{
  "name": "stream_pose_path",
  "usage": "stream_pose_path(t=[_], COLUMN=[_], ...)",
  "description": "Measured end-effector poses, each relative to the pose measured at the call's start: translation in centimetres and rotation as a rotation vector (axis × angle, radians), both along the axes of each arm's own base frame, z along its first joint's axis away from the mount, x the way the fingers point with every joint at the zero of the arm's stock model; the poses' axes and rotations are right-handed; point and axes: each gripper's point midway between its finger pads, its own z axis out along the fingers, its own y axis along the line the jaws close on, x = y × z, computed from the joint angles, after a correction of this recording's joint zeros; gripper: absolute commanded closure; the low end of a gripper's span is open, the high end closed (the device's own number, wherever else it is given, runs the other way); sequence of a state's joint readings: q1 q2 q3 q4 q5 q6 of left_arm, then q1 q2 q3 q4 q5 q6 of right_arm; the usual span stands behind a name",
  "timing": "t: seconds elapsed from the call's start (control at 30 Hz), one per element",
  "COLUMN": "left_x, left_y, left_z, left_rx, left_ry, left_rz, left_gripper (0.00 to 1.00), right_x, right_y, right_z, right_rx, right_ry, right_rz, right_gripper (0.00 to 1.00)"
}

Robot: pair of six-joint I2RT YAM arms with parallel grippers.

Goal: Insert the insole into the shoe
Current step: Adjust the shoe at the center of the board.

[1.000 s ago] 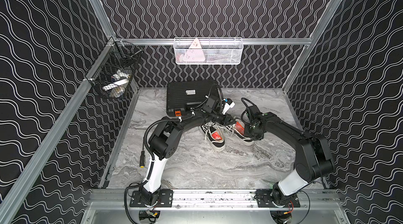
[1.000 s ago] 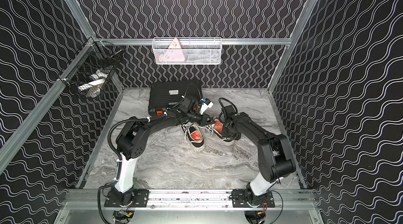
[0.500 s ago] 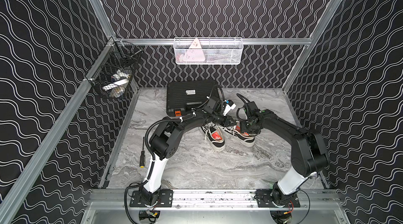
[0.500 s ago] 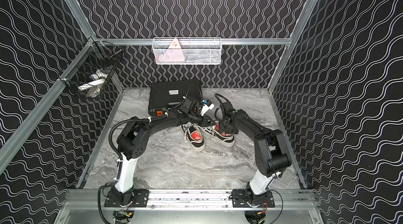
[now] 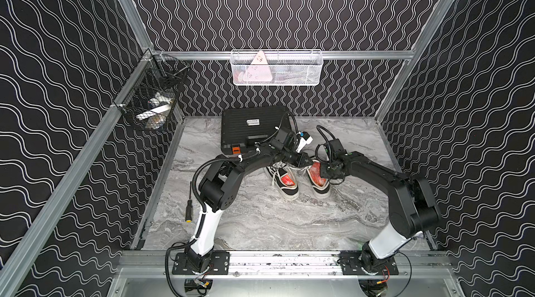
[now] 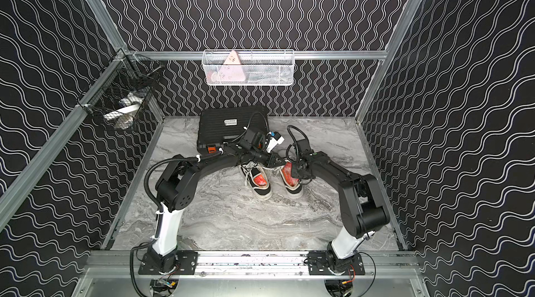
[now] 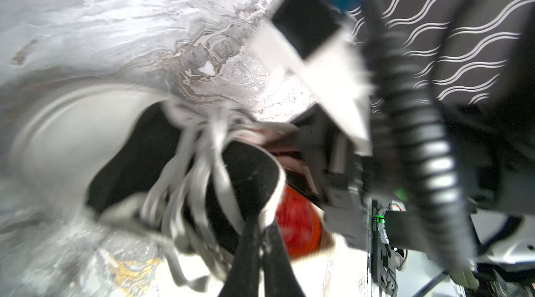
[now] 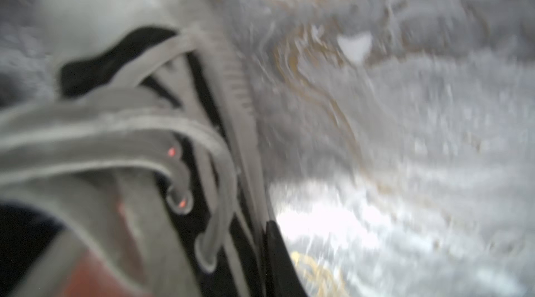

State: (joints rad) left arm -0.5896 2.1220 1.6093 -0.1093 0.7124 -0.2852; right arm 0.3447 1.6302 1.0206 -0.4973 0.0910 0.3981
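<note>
The shoe (image 5: 321,190) lies on the counter (image 5: 260,217), its red insole (image 7: 298,229) showing inside the opening. My left fingers (image 7: 246,252) sit close together at its tongue, my right fingers (image 8: 275,252) by its side wall; blur hides whether either grasps.

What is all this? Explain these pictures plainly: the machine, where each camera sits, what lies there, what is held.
Two robot arms stand at the near edge of a marble table, each ending in a two-fingered gripper. Two pictures look down on the whole scene from above; two come from cameras on the wrists and are blurred. On the table lie a black case, a screwdriver, the shoe nearer the right arm and the other shoe. The left gripper and the right gripper both reach the first shoe's opening, where a red insole shows; the other shoe shows red inside too. Whether either gripper grips anything is too blurred to tell.
</note>
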Motion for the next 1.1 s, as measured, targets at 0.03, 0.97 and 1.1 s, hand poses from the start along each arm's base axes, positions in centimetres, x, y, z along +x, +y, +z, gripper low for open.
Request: stream_pose_path(t=[0.03, 0.97, 1.1], left_x=[0.1, -4.3, -5.6], left_y=[0.1, 15.6, 14.7], left_z=[0.6, -1.1, -2.2], left_rx=[0.003, 0.446, 0.467], left_ry=[0.000, 0.154, 0.181], left_rz=[0.011, 0.601, 0.619], left_gripper=[0.70, 0.63, 0.62], right_x=[-0.3, 4.5, 4.2], right_y=[-0.1, 5.1, 4.9], right_z=[0.0, 0.2, 0.6], right_rx=[0.013, 0.157, 0.155], right_ry=[0.001, -0.087, -0.083], right_rz=[-0.033, -0.017, -0.017], right_gripper=[0.86, 0.82, 0.82])
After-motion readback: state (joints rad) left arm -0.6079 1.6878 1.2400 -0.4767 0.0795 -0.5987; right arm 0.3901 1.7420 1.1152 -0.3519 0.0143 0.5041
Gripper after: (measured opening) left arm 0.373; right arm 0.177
